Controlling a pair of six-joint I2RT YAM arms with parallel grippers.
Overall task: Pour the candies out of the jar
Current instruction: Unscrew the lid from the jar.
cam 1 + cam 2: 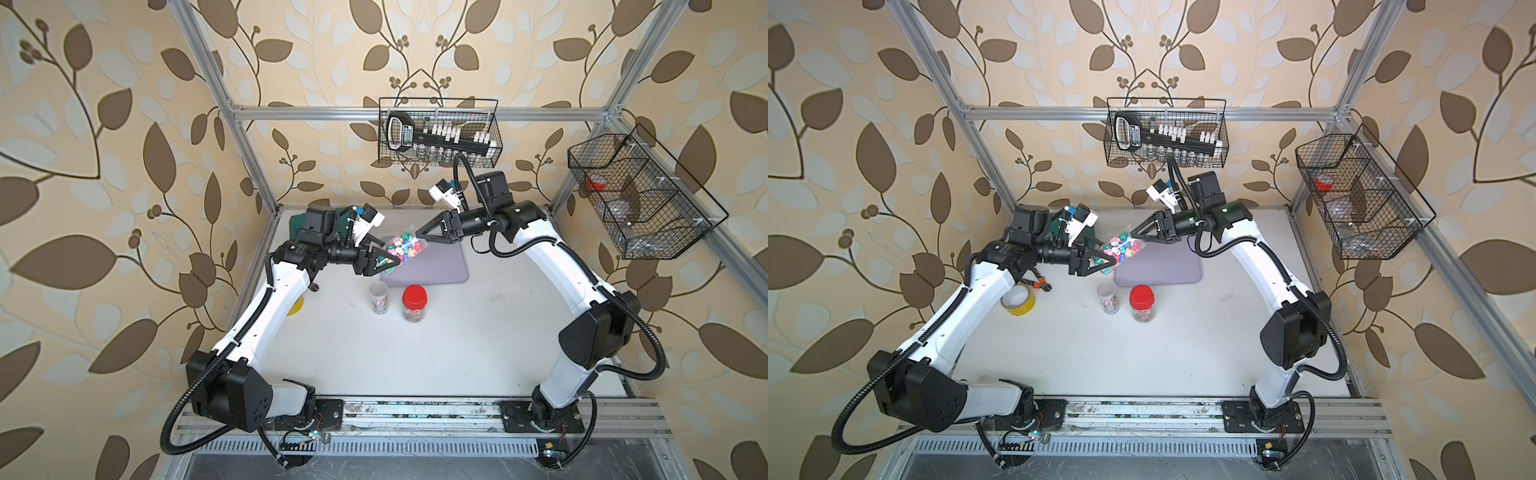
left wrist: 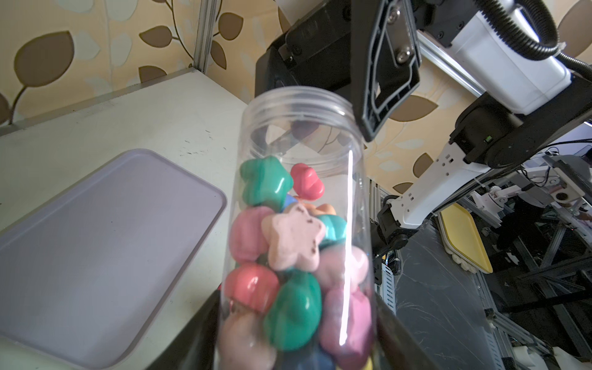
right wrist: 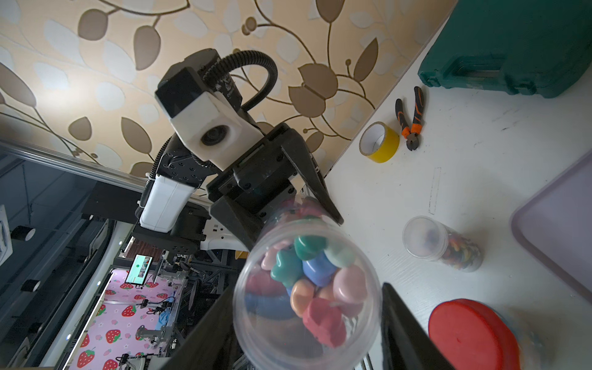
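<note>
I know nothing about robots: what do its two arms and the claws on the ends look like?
The left arm and right arm have glossy white shells, bulky black joints and black ribbed hoses running alongside. The left gripper and right gripper are black, with triangular, open-framed fingers. A white camera box sits on each wrist.

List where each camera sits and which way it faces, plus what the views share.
Top views: above the arm bases, looking down toward the back wall; both arms whole, left hand gripping the jar, right hand at its mouth.
Left wrist: on the left arm, looking along the jar at the right hand; own fingers flank the jar.
Right wrist: on the right arm, looking into the jar's mouth at the left hand; own fingers frame it.
Shared: both wrist views show the candies and the tray.
</note>
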